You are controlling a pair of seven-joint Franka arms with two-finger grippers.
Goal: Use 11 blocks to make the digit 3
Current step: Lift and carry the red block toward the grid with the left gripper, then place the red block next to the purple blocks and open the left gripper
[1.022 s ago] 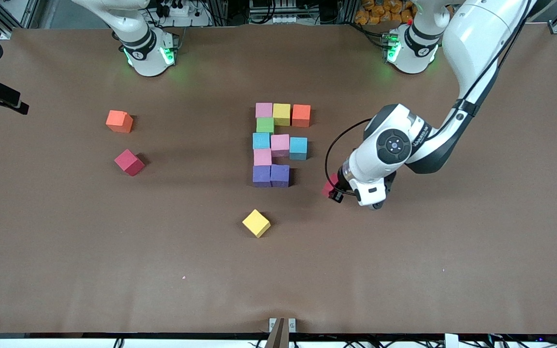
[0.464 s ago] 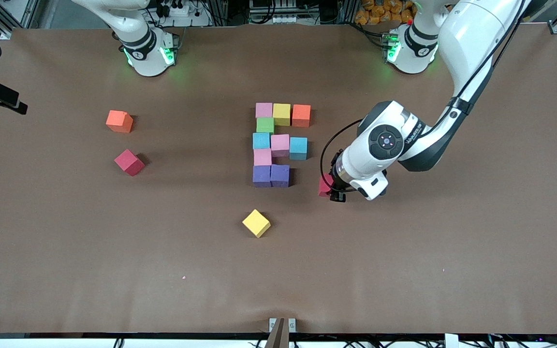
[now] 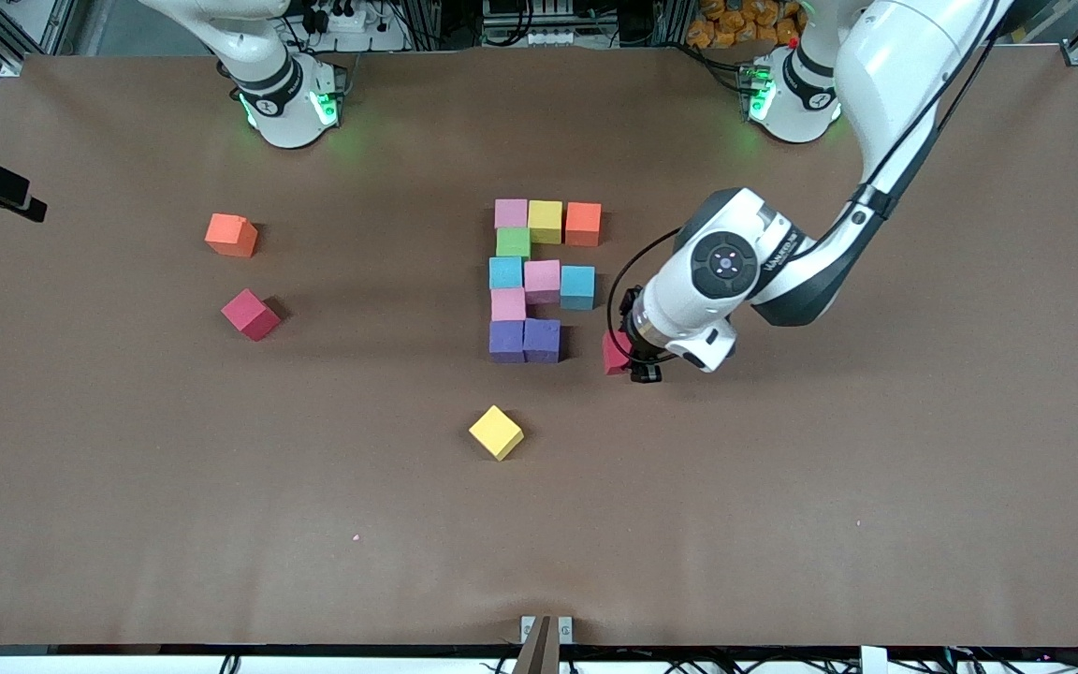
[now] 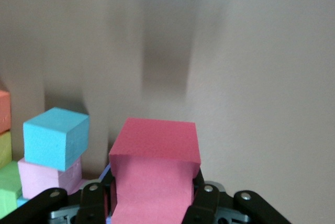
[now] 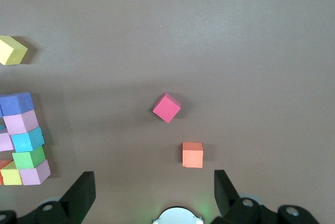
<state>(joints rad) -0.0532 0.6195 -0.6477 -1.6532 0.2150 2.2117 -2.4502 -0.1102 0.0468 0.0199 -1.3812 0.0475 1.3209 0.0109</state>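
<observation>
In the middle of the table stands the partly built digit 3, made of several blocks: pink, yellow and orange along the top row, then green, blue, pink and teal, and two purple blocks in the row nearest the front camera. My left gripper is shut on a red block, low over the table beside the purple pair, toward the left arm's end. In the left wrist view the red block fills the left gripper, with the teal block close by. My right gripper hangs open and waits high over the table.
Loose blocks lie apart from the figure: a yellow one nearer the front camera, and an orange one and a red one toward the right arm's end. Bare brown table surrounds them.
The left gripper has carried the red block toward the figure, closing on the purple row. The right arm and the other blocks have not moved.
</observation>
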